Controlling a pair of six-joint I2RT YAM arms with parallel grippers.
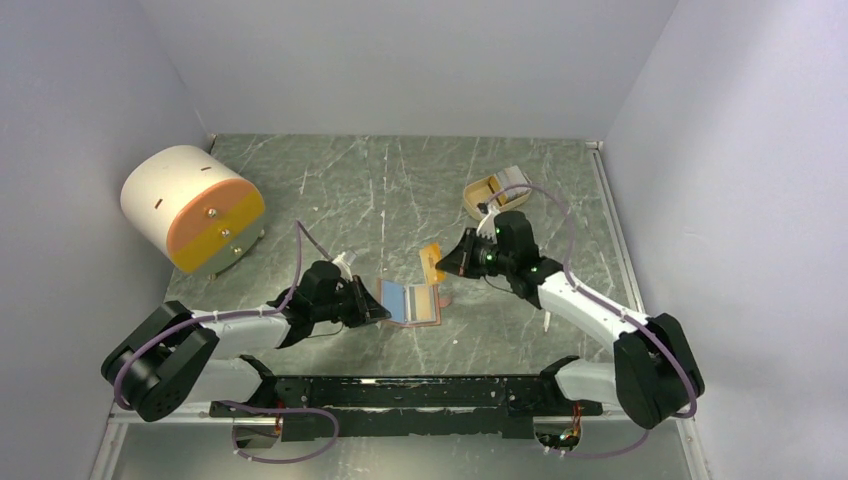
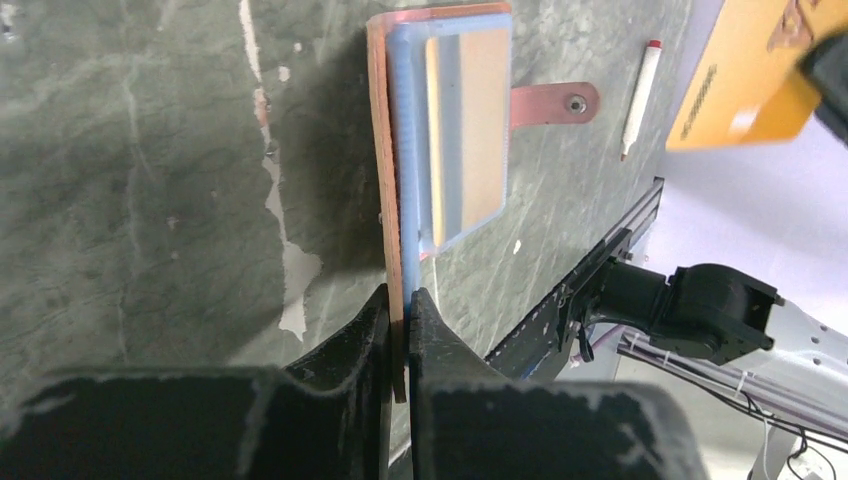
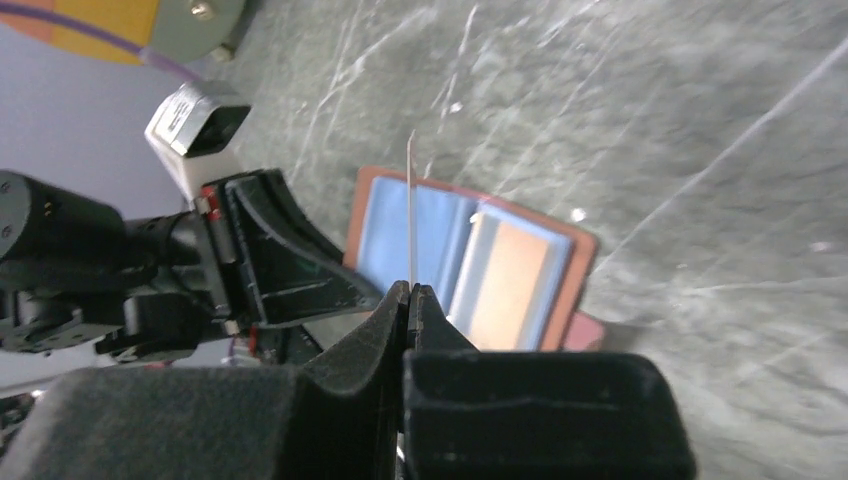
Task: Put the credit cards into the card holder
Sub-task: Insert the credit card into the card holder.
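Mid-table, open salmon card holder (image 1: 410, 302), blue-lined, in left gripper (image 2: 400, 312), right gripper (image 3: 410, 296) pinching seemingly orange card (image 1: 431, 265)

The worktop (image 1: 400, 180) is dark grey-green, marbled with white veins. The card holder (image 1: 410, 302) is salmon-pink outside, snap tab included, with a light blue lining and one orange-tan pocket. The credit card (image 1: 432, 262) is yellow-orange with dark print. At the worktop's far-left corner, the drum (image 1: 190, 205) is cream-white, its face orange above yellow. The tray (image 1: 485, 192) is beige. The pen (image 2: 640, 95) is white with a red cap.
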